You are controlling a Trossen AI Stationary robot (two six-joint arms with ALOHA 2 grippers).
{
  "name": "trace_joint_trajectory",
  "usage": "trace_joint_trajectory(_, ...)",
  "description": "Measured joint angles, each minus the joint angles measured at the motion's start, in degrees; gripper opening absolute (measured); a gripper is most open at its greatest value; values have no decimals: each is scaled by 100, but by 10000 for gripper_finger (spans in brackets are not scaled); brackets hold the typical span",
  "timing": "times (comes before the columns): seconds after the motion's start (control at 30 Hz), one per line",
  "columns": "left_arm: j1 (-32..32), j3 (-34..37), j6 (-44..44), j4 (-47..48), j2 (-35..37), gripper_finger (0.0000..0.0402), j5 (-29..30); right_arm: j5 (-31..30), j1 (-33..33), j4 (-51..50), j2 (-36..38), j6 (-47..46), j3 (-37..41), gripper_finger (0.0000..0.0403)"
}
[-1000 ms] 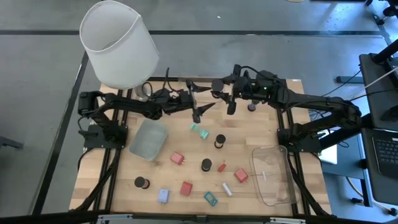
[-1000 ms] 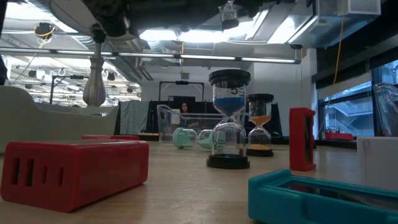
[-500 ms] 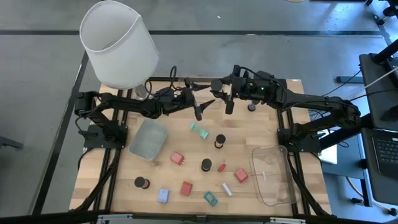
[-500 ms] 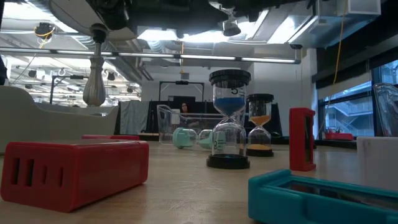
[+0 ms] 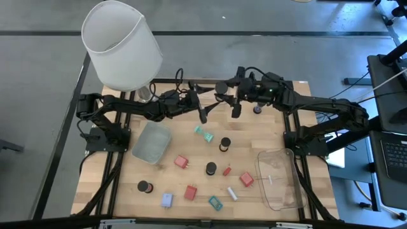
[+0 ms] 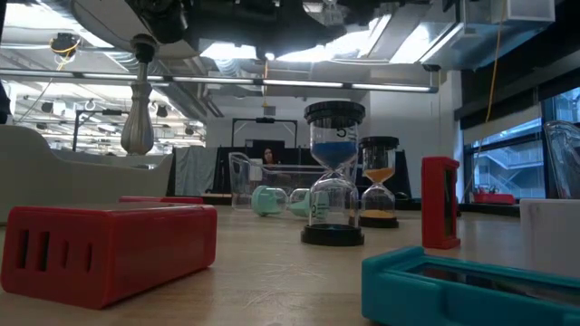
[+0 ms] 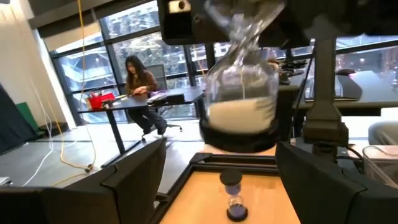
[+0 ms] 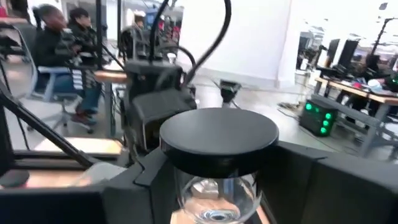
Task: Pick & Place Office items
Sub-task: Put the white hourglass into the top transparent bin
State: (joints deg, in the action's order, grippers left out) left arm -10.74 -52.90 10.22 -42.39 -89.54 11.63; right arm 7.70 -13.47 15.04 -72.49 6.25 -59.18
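R gripper [image 5: 234,107] is up over the table's back edge, mid-width, fingers [image 8: 144,186] pinching a sand timer [image 8: 217,142] w/ black cap and clear glass bulb. L wrist view shows white sand in the same timer [image 7: 242,102]. L gripper [image 5: 202,113] faces it from the other side a bit lower, fingers [image 7: 127,180] spread wide. Can't tell if they touch the timer.

Other office items lie on the wood below:
- a small blue-sand timer [image 5: 257,109] near the back edge
- a teal clip [image 5: 204,134]
- dark cylinders [image 5: 224,145] and red blocks [image 5: 181,162] mid-table
- a white stick [image 5: 232,193] and a pale-blue clip [image 5: 167,200] toward the front

Clear trays sit L [image 5: 151,142] and R [image 5: 280,181]. White lamp [image 5: 121,44] is at back L.
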Motion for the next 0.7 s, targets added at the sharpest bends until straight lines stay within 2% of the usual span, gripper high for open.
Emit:
trace_joint_trajectory(0.1, 2, 0, 0, -8, 0, 303, 14, 86, -2, 170, 0, -109, 0, 197)
trace_joint_trajectory(0.23, 2, 2, 0, -190, 0, 302, -22, 94, 9, 218, 0, -127, 0, 178)
trace_joint_trajectory(0.37, -2, 2, 1, -324, 0, 301, -343, 114, 9, 244, 2, -134, 0, 174)
trace_joint_trajectory(0.57, 8, 2, -50, -408, 8, 303, -715, 90, 9, 213, 0, -114, 0, 198)
trace_joint_trajectory(0.7, 2, 2, -62, -460, 7, 300, -961, 94, 9, 213, 0, -114, 1, 182)
